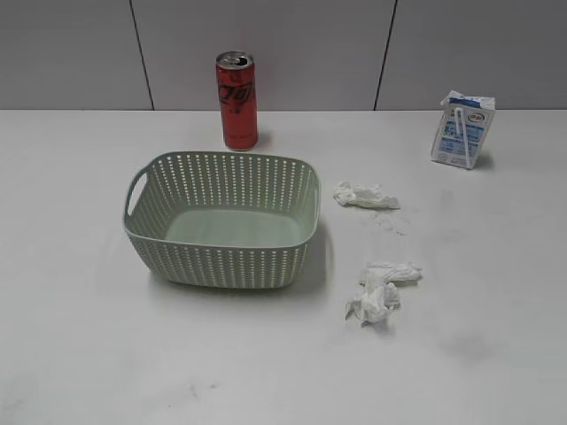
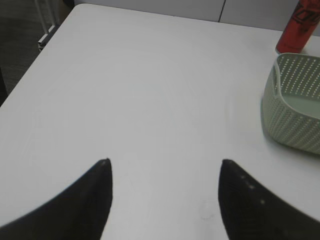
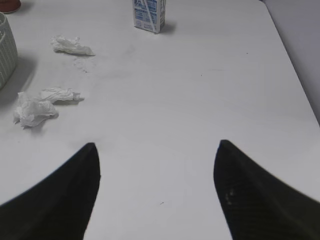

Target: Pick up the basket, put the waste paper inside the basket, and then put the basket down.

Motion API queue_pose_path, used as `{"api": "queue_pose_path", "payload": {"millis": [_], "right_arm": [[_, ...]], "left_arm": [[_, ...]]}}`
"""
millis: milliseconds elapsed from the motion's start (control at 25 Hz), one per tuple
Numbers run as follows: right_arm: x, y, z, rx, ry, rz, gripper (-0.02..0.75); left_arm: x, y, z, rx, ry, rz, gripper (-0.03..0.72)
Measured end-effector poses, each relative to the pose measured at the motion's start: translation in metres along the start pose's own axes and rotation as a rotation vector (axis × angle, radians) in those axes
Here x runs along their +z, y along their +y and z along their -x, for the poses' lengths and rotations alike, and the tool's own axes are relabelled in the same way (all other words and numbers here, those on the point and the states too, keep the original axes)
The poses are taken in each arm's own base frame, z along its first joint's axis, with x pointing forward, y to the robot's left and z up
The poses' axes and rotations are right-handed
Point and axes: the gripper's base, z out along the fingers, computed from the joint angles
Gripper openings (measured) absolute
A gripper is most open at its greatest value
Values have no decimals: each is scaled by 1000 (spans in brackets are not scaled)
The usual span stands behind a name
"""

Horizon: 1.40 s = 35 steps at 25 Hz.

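Observation:
The pale green basket (image 1: 221,221) stands empty on the white table, left of centre; its handle end shows at the right edge of the left wrist view (image 2: 295,107). Two wads of waste paper lie to its right: one farther back (image 1: 365,196) and one nearer (image 1: 379,292). Both show at the left of the right wrist view, the far wad (image 3: 71,45) and the near wad (image 3: 40,106). My left gripper (image 2: 165,162) is open and empty over bare table, left of the basket. My right gripper (image 3: 156,146) is open and empty, right of the paper. Neither gripper shows in the exterior view.
A red drink can (image 1: 236,100) stands just behind the basket, also in the left wrist view (image 2: 299,27). A blue-and-white drink carton (image 1: 462,129) stands at the back right, also in the right wrist view (image 3: 148,14). The table's left edge (image 2: 35,60) and right edge (image 3: 295,60) are near.

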Motion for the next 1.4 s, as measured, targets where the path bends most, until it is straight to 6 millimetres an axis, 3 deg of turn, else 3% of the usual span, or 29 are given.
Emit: {"api": "queue_pose_path", "payload": {"millis": [360,560,880,1080,1240,1400], "right_arm": [[0,0,0,0,0,0,538],[0,0,0,0,0,0,537],[0,0,0,0,0,0,537],[0,0,0,0,0,0,538],[0,0,0,0,0,0,538],[0,0,0,0,0,0,538]], "left_arm": [[-2,-1,4,-6,-8,-11,507],[10,-6,47,-5,54,-46,507],[87,-33,113,28,253,-250,507],[145,-68,149,138,387,-341,507],[195,-101,161,203,491,-383,507],[249,-125,156,254,649,-356,507]]}}
